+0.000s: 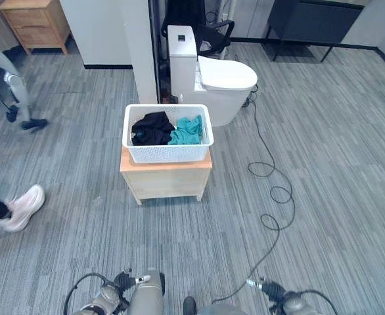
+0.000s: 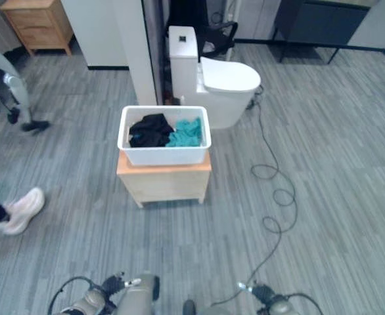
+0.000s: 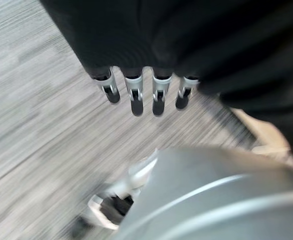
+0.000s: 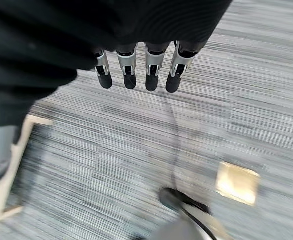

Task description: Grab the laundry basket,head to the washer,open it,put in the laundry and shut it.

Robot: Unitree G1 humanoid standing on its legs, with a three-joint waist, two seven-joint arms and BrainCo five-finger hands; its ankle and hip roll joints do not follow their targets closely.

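- The white laundry basket [image 1: 168, 134] is sitting on a small wooden worktop [image 1: 166, 176] ahead of the robot, well apart from both hands.
- Black clothes [image 1: 152, 128] and a teal garment [image 1: 187, 131] are lying inside the basket, black toward the robot's left, teal toward its right.
- The left hand [image 3: 141, 90] is hanging over bare floor with its fingers straight and relaxed, holding nothing.
- The right hand [image 4: 136, 70] is hanging the same way, fingers extended, nothing in its grasp.
- The step in hand looks like the approach, with the grab not yet begun.
- To do it well, the robot should be squaring up to the near long side of the basket and bringing one hand to each short end, so the load is staying level.
- Taking the rim on both sides evenly should be keeping the clothes from spilling.
- A white toilet [image 1: 217, 85] is standing just behind the worktop; a person's shoe [image 1: 23, 207] is showing at the left.
- No writing or label is showing clearly enough to read.
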